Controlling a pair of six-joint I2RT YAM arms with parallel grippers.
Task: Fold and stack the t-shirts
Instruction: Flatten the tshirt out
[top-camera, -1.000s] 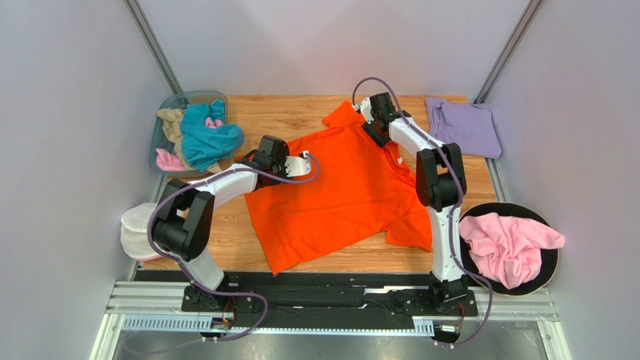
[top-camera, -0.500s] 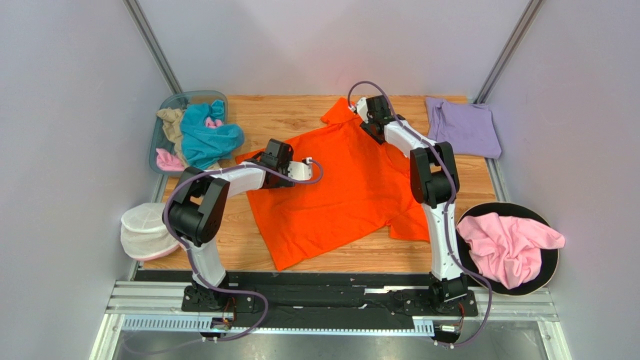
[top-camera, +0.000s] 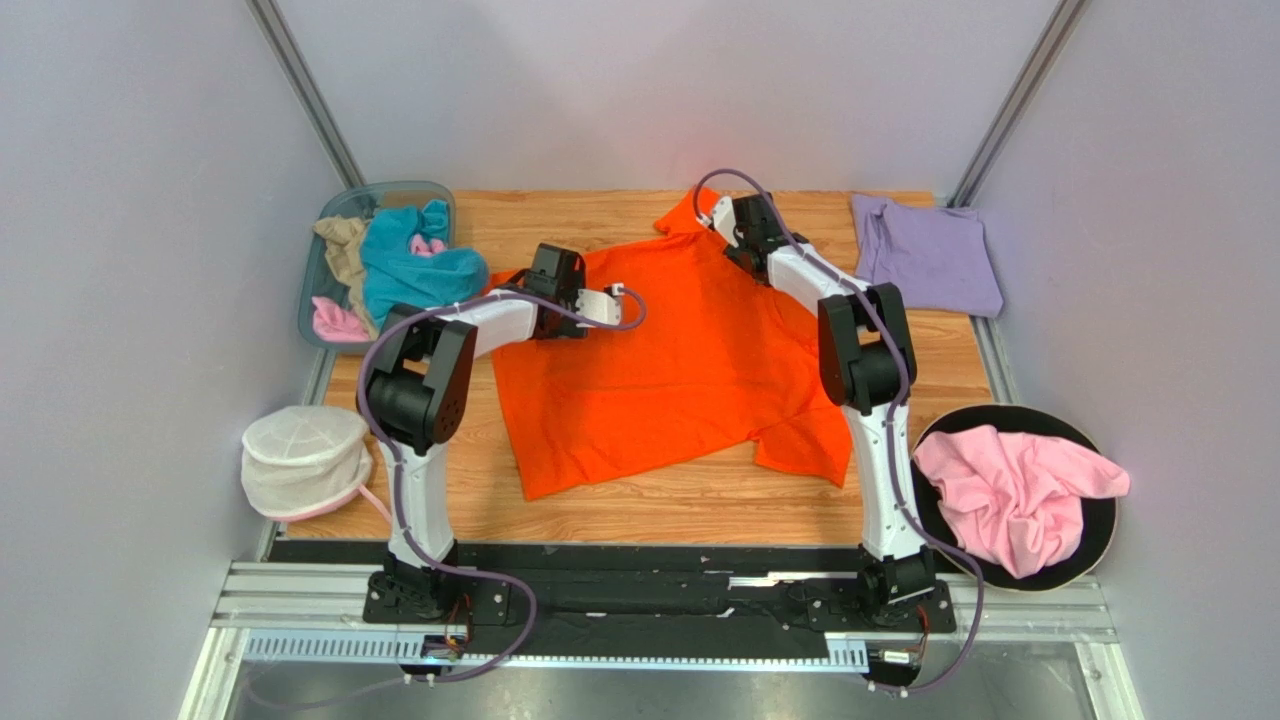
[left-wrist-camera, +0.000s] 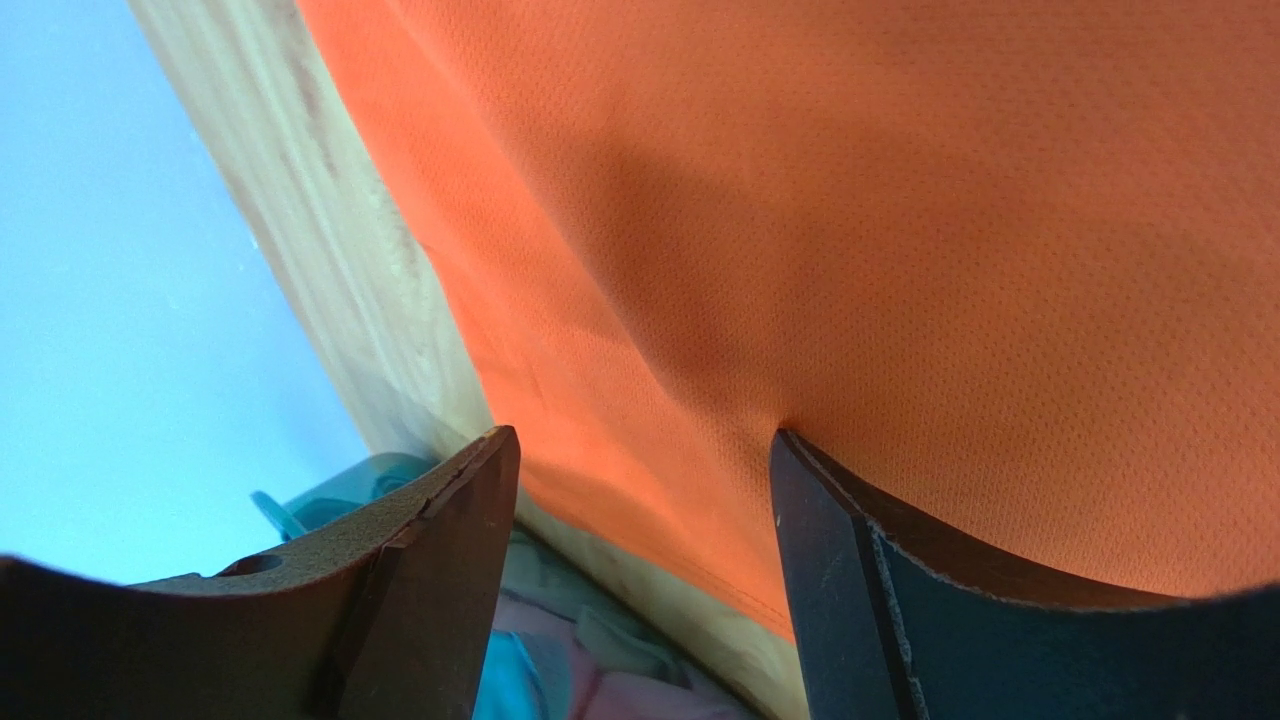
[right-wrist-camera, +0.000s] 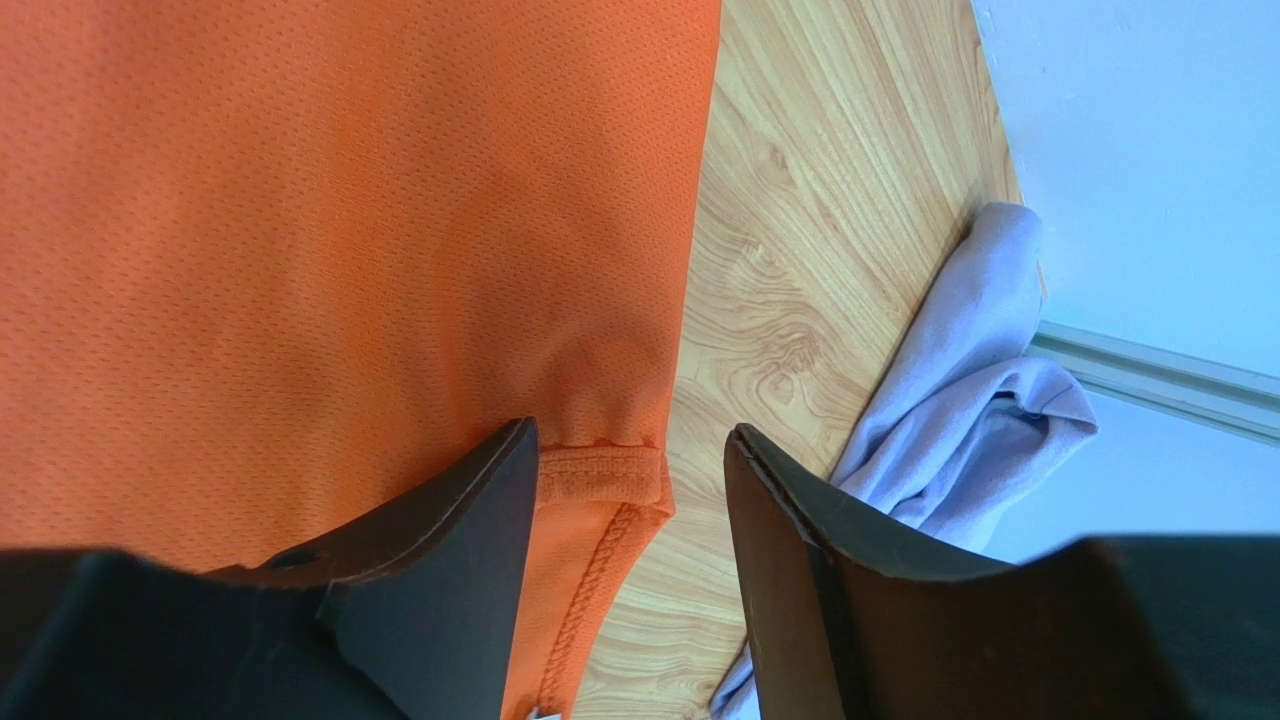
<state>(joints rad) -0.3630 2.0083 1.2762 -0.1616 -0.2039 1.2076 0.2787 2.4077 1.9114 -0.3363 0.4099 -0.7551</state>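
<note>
Since a sec ago the orange t-shirt (top-camera: 676, 375) slid toward 12 o'clock w/ both arms reaching farther out, so its near hem sat well back from the desk's (top-camera: 601, 218) 6 o'clock edge. Left fingers (left-wrist-camera: 436, 555) stood apart over the cloth by the 10 o'clock hem corner. Right fingers (right-wrist-camera: 451, 555) were also apart, straddling a hem near 12 o'clock, w/ nothing clamped. Shirt lay spread mid-desk, fairly flat, so prob. smoothing was nearly done & the fold not yet begun. Lavender t-shirt (top-camera: 929, 252) lay at 1 o'clock.
</note>
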